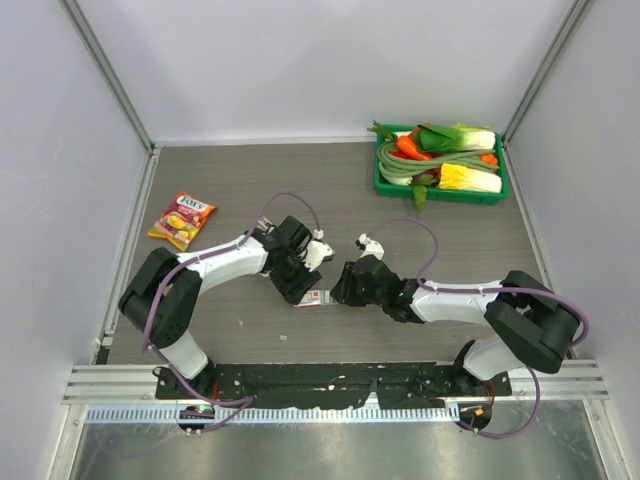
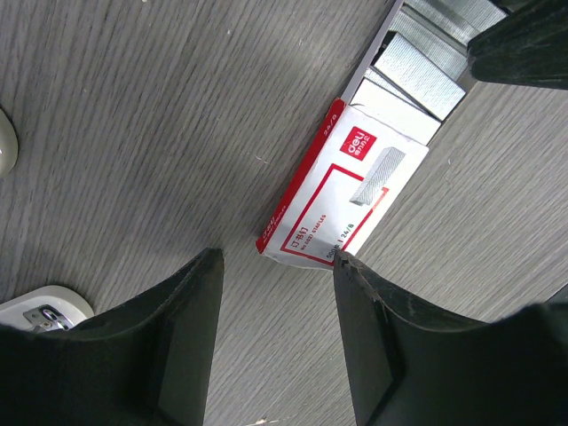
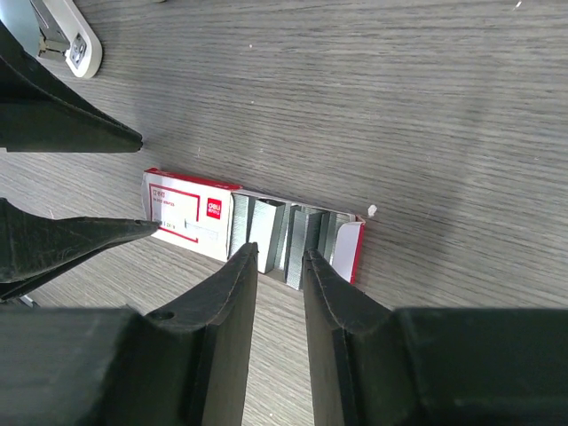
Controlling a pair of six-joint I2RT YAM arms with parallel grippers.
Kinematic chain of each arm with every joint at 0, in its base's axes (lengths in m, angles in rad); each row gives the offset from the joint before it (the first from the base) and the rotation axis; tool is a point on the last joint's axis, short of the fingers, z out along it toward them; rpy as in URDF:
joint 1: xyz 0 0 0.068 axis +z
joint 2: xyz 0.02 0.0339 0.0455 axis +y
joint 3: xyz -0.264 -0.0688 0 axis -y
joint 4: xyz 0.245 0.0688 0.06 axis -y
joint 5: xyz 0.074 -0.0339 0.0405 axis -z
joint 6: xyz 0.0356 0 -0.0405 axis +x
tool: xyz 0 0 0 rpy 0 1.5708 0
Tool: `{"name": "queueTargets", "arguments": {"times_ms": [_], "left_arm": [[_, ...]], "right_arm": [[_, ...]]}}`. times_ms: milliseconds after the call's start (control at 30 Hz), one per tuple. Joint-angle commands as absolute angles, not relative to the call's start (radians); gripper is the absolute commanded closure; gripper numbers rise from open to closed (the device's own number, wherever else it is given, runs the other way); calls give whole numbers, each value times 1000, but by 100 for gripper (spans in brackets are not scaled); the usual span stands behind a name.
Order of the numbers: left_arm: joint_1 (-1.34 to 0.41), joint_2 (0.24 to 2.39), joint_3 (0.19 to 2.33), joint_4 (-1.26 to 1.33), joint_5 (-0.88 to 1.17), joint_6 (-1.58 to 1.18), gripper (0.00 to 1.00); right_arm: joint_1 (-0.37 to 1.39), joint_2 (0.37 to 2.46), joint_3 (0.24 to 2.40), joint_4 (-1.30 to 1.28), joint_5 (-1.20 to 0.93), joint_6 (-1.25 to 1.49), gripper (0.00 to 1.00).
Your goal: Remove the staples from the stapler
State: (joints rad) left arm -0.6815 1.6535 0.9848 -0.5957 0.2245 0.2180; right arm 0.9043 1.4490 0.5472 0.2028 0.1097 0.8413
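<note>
Left gripper (image 2: 277,257) open, seemingly bracing the red-and-white cardboard staple box (image 2: 328,213); right gripper (image 3: 280,252) narrowly parted over silvery metal staple strips (image 3: 266,222), can't tell if pinching.

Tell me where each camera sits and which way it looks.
Top external: fixed above and behind, looking down on the table; left arm and right arm show whole, bases at bottom.
Left wrist: on the left arm, looking down past the left gripper at the staple box.
Right wrist: on the right arm, looking down past the right gripper at the box's open drawer; the other gripper's fingers at left.
Shared: both wrist views show the box and the stapler.
</note>
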Motion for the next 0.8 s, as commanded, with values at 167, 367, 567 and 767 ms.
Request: {"name": "queueTargets", "arguments": {"times_ms": [167,367,567,767], "left_arm": [[-684,1652,983,-574,230,225,44],[-684,1651,980,-574,233,222,44],[-684,1648,979,-574,232,224,44],[-684,1647,980,-577,232,222,44]], "right_arm": [[913,1433,572,242,120,828,68],[916,1425,566,249,123,830,68],[917,1419,561,255,126,825,68],[919,1419,561,258,124,825,68]]}}
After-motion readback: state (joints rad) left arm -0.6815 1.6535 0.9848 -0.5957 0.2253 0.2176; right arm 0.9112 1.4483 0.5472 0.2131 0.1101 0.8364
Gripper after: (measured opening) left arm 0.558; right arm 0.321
